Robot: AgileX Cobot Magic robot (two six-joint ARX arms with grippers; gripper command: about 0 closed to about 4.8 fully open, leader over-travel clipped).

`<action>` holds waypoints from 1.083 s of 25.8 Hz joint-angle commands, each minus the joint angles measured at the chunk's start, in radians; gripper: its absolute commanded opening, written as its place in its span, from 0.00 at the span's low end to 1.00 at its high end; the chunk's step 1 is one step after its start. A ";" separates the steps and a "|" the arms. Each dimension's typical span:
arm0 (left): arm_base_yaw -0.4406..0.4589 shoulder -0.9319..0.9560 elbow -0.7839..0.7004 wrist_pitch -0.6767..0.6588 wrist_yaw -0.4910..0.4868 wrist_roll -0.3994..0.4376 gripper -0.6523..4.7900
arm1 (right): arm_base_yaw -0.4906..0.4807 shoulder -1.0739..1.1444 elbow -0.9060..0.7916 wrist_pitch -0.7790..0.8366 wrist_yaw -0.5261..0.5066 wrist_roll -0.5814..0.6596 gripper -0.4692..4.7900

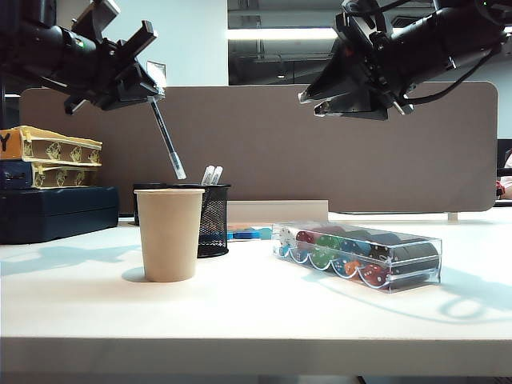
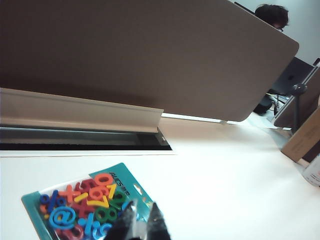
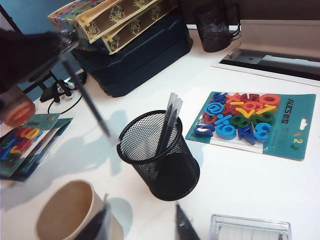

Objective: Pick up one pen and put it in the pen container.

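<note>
While aloft, left hand [image 1: 152, 94] pinching pen [image 1: 167, 138]

I see a white desk top [image 1: 264, 316] backed by a grey-brown fabric divider panel with rounded corners [image 1: 264, 144], and a pale cable tray lid [image 2: 80, 110] propped open along the panel's foot. Behind the panel are a pale blue wall [image 1: 188, 40] and a bright ceiling strip light [image 1: 280, 34]. A dark-haired person [image 2: 271, 15] sits beyond the divider.
</note>
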 commanded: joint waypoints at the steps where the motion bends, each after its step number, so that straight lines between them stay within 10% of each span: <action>1: 0.001 0.020 0.046 0.014 0.000 0.014 0.15 | 0.002 0.001 0.006 0.008 -0.003 -0.011 0.39; 13: 0.001 0.030 0.110 -0.077 -0.021 0.195 0.15 | 0.003 0.053 0.060 -0.006 -0.003 -0.011 0.39; 28: 0.000 0.104 0.122 -0.030 -0.021 0.197 0.15 | 0.003 0.108 0.118 -0.013 -0.002 -0.011 0.39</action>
